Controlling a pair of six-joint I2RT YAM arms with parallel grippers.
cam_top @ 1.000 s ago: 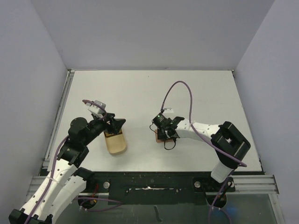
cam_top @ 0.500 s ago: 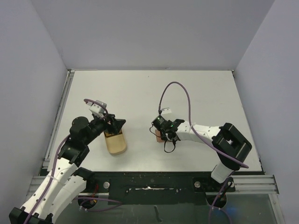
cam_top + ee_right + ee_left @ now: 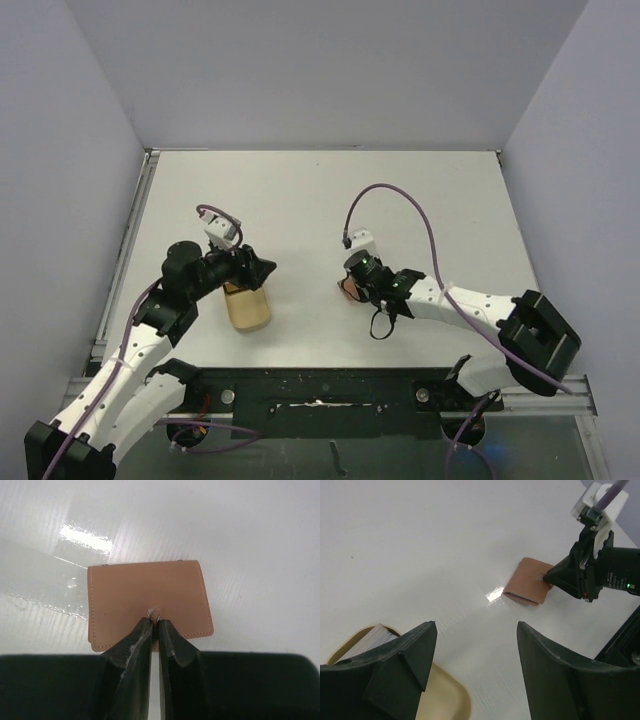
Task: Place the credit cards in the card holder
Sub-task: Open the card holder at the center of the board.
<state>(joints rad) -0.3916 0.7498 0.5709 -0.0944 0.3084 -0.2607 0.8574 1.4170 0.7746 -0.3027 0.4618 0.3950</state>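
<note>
The reddish-brown card holder (image 3: 347, 291) lies flat and closed on the white table, and also shows in the left wrist view (image 3: 525, 580) and the right wrist view (image 3: 140, 592). My right gripper (image 3: 354, 283) is shut, its tips (image 3: 155, 621) pinching the small closing tab at the holder's near edge. My left gripper (image 3: 262, 270) is open and empty, hovering (image 3: 476, 627) above the table beside the pale tan case (image 3: 247, 308). A stack of grey-white credit cards (image 3: 370, 639) sits in that case. No blue or gold card is in view.
The pale tan case (image 3: 437, 700) lies under my left finger. My right gripper (image 3: 570, 575) shows in the left wrist view at the holder's right edge. A purple cable (image 3: 400, 195) arches over the right arm. Grey walls enclose the table.
My right arm has swung its elbow out to the right and lower, with the gripper staying at the card holder, which shifted slightly right. My left gripper moved a little to the right.
</note>
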